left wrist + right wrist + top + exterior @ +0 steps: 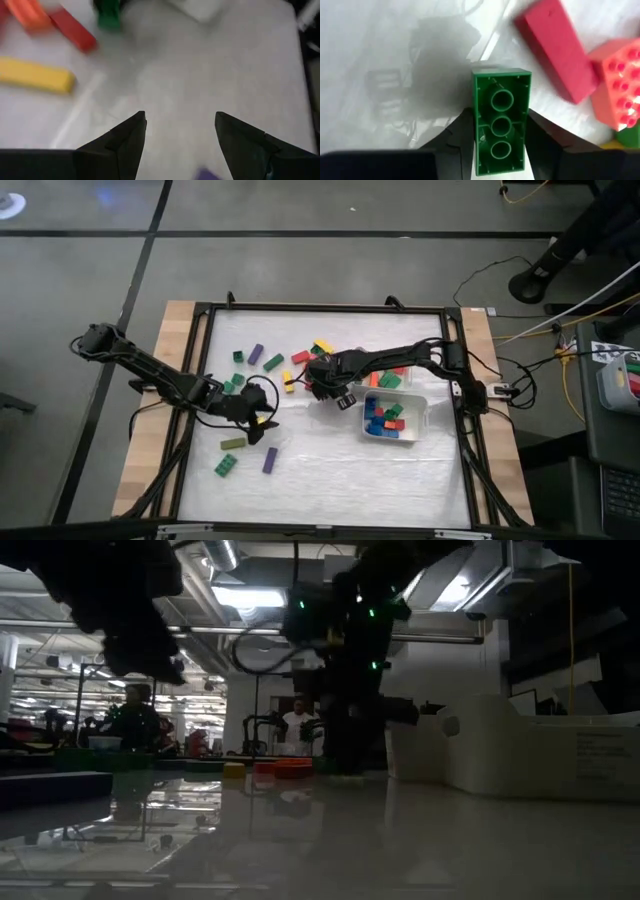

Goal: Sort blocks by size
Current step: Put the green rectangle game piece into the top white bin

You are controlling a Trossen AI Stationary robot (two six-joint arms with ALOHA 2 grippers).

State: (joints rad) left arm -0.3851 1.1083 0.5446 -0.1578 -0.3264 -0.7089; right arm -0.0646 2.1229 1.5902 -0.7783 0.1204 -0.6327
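Blocks of several colours lie scattered on the white table top [330, 470]. Among them are a purple one [255, 353], a red bar [300, 357], an olive bar [232, 443] and a green one [225, 465]. My right gripper [316, 376] stands near the table's middle, pointing steeply down, shut on a green block [501, 120]. A red bar [555, 47] and an orange block [620, 75] lie just beyond it. My left gripper [258, 418] hovers open at centre left, nothing between its fingers [127, 137]. A yellow bar [35, 75] lies ahead of it. My right gripper pinches the green block's two long sides [479, 145] between its two fingers. The fingers come from above, slanting down, and lie along the block's near half. The block's hollow underside with its three tubes faces the wrist camera. Its far end [501, 75] points toward the table.
A white tray [418, 420] at centre right holds several small blue, red and green blocks. A second tray [405, 380] behind it, partly under my right arm, holds green and orange blocks. A black frame [320, 308] borders the table top. The near half of the table has few blocks.
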